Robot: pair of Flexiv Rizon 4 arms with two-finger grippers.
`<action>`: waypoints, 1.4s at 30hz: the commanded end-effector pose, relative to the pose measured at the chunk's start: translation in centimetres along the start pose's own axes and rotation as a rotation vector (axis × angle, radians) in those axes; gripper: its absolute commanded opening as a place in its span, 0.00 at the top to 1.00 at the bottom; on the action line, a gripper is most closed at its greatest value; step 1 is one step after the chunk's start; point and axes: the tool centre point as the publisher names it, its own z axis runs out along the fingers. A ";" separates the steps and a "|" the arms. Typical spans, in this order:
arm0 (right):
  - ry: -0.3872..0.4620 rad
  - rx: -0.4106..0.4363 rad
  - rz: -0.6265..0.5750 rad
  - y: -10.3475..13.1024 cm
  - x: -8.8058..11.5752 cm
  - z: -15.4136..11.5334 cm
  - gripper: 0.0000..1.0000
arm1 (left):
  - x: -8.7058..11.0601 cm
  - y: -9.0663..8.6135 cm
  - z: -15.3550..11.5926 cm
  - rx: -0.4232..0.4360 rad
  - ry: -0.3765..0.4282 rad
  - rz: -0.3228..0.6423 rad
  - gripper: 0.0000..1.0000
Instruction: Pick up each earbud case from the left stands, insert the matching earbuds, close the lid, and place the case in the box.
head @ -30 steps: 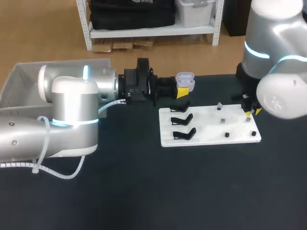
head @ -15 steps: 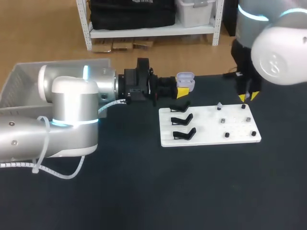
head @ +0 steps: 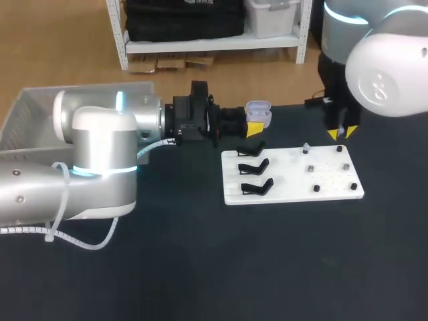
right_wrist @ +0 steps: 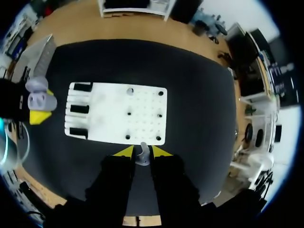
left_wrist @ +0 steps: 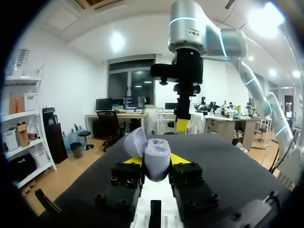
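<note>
Black table, white board on top.
Lies flat toward the far side, three black stands on its left part, small pegs on its right.

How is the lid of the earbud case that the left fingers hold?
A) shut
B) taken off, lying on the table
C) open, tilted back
C: in the left wrist view the lid stands tilted back from the earbud case, which the left fingers grip from both sides.
</note>
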 end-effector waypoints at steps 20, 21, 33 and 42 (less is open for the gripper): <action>-0.013 0.033 0.874 6.9 -0.7 -4.3 1.00 | 0.2 -0.1 0.0 -0.006 -0.008 0.005 1.00; -0.013 0.033 0.874 6.9 -0.7 -4.3 1.00 | 0.2 -0.1 0.0 -0.006 -0.008 0.005 1.00; 0.019 -0.045 0.823 8.9 -2.5 -4.5 1.00 | 0.2 -0.1 0.0 -0.006 -0.008 0.005 1.00; 0.026 -0.064 0.713 11.2 -4.7 -5.3 1.00 | 0.2 -0.1 0.0 -0.006 -0.008 0.005 1.00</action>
